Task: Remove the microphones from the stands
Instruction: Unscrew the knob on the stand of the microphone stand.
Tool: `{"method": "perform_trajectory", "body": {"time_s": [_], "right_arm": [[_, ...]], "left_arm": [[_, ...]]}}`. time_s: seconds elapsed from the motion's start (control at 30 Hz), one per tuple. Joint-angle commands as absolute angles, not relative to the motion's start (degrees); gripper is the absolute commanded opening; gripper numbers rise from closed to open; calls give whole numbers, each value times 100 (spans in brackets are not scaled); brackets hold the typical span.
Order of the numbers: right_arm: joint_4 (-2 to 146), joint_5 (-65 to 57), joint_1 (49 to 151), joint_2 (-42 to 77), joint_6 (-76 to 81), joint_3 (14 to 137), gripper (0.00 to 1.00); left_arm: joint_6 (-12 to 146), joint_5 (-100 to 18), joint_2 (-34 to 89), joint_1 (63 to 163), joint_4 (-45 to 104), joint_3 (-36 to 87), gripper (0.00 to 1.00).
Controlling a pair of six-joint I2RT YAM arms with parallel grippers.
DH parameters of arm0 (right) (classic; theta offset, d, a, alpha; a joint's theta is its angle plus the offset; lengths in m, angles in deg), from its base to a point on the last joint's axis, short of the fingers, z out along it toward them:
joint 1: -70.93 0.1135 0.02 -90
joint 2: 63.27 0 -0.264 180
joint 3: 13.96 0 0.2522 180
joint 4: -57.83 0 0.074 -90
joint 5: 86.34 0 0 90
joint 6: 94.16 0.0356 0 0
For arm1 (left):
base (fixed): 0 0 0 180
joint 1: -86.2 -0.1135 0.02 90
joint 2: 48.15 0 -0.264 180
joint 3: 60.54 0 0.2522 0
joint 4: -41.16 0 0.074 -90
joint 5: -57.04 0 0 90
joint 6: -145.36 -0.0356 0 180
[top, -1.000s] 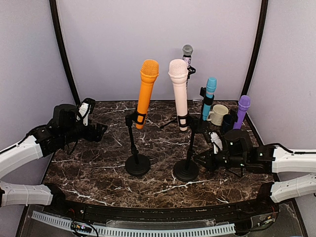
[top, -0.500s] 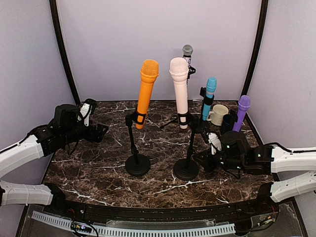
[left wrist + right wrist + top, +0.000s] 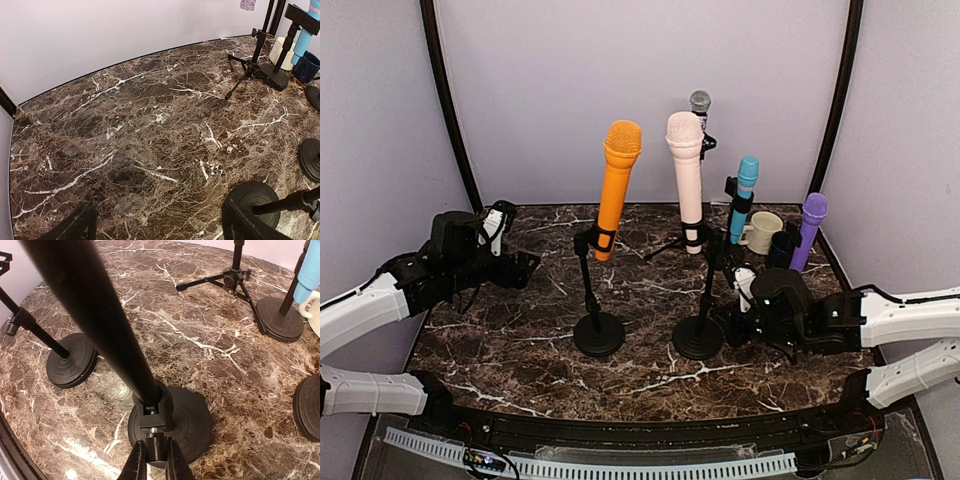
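Pink plastic marked the mic (image 3: 684, 170) that seemed to be the target. It sat upright atop the middle stand (image 3: 709, 290), not yet lifted. The right gripper (image 3: 156, 454) lay low over the table (image 3: 520, 350), its jaws pinched tight on the knob of the collar partway up the stand's pole, well above the round base (image 3: 195, 427). That hold was probably there to pin the stand down, so it would not tip or slide when the mic was pulled. The left gripper (image 3: 520, 266) hovered well apart at the table's left side, jaws spread wide and holding nothing, likely free to take the mic. The orange mic (image 3: 617, 185) stood on its own stand just beside, untouched.
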State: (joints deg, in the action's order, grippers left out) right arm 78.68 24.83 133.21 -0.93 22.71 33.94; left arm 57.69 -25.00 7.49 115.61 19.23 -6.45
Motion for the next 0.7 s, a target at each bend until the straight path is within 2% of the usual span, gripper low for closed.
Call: {"method": "perform_trajectory", "body": {"time_s": [0.0,0.67], "right_arm": [[8301,3289,13429,123,2462,3515,0],[8573,4058,13887,979,2715,3940,0]], "left_arm": [[5766,-2534,735,11520,2050,-688,88],[5769,-2534,718,11520,2021,-670,89]]}}
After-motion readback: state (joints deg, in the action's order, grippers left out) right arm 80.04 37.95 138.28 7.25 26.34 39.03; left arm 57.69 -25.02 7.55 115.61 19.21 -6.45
